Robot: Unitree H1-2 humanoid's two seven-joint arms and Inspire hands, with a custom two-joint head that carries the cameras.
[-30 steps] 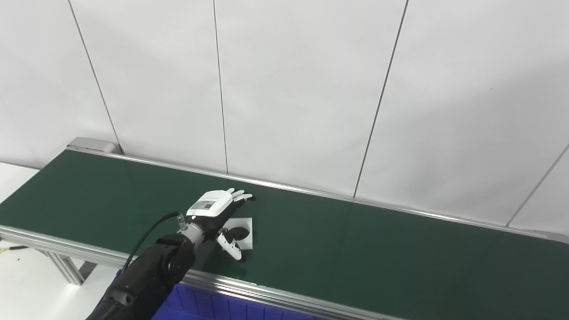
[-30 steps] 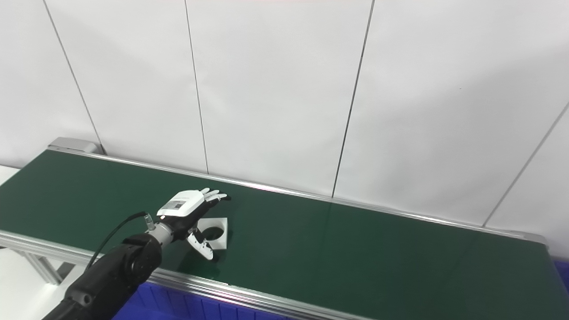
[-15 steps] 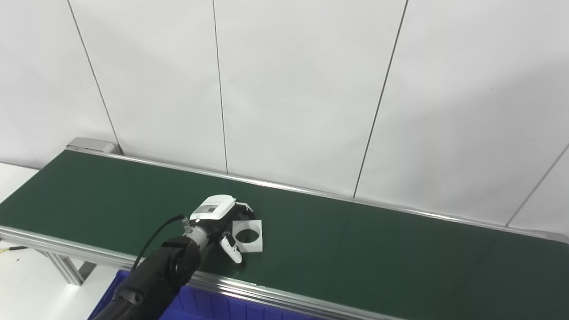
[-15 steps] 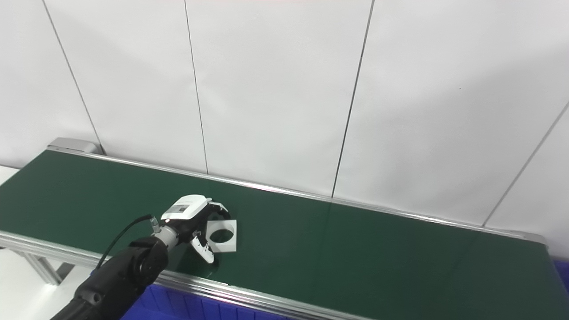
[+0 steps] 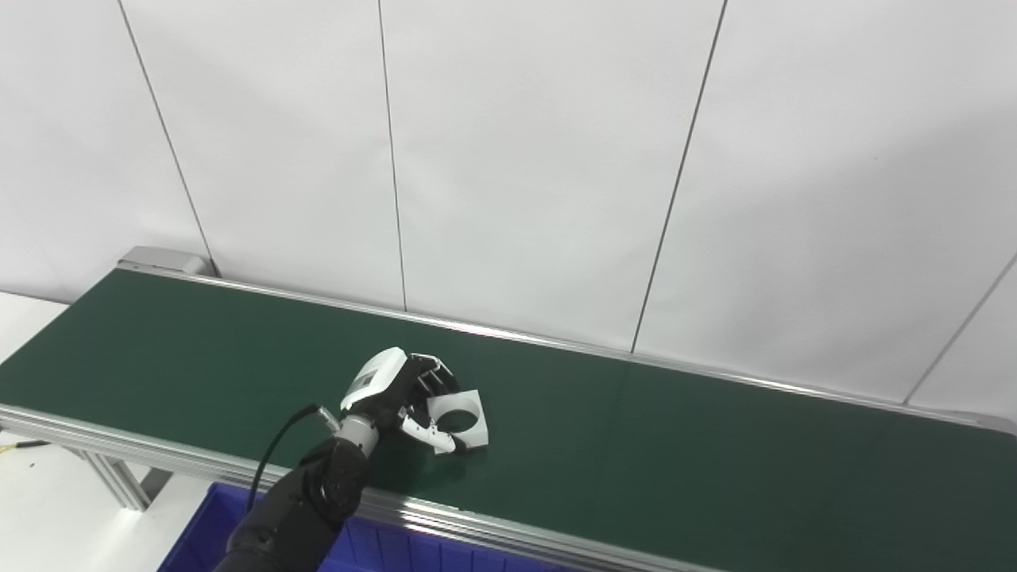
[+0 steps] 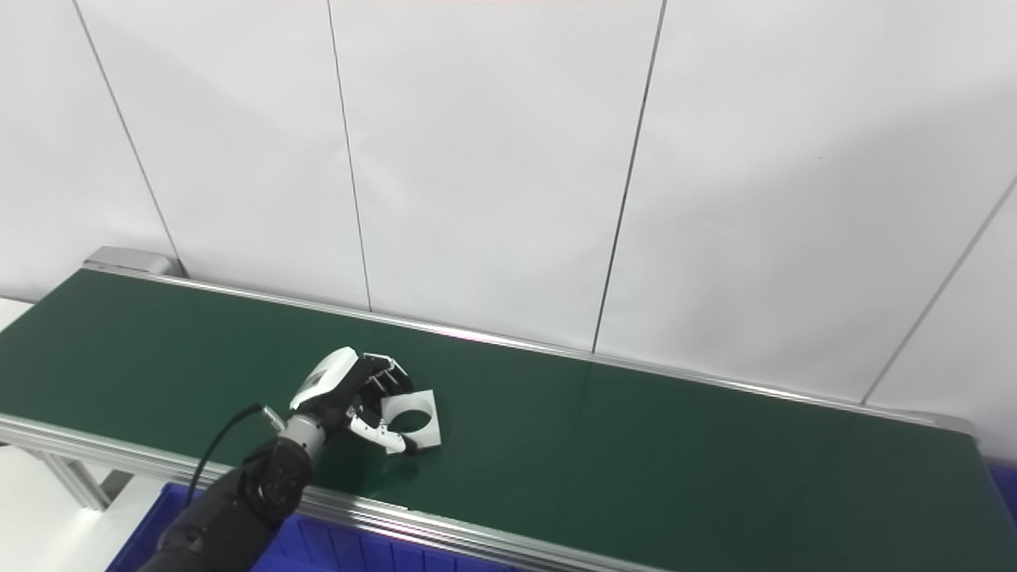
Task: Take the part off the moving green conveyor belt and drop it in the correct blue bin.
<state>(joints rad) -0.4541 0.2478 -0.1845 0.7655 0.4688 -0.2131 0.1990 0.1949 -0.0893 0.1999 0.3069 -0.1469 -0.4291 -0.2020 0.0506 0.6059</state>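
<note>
The part is a white square plate point(image 5: 461, 416) with a round hole through its middle. It stands tilted up off the green belt point(image 5: 715, 445), facing me. My left hand point(image 5: 395, 391) is shut on the plate's left edge, fingers curled behind it and the thumb pressed on its lower front. In the right eye view the same hand point(image 6: 347, 393) and plate point(image 6: 415, 418) show left of the belt's middle. My right hand is out of view.
A blue bin point(image 5: 238, 532) sits below the belt's near rail point(image 5: 508, 534), under my left arm. White wall panels rise behind the belt's far rail. A corner of another blue bin point(image 6: 1003, 477) peeks in at the far right.
The hand went from flat and open over the plate to closed on it. The plate has tipped up from lying flat and shifted right along the belt.
</note>
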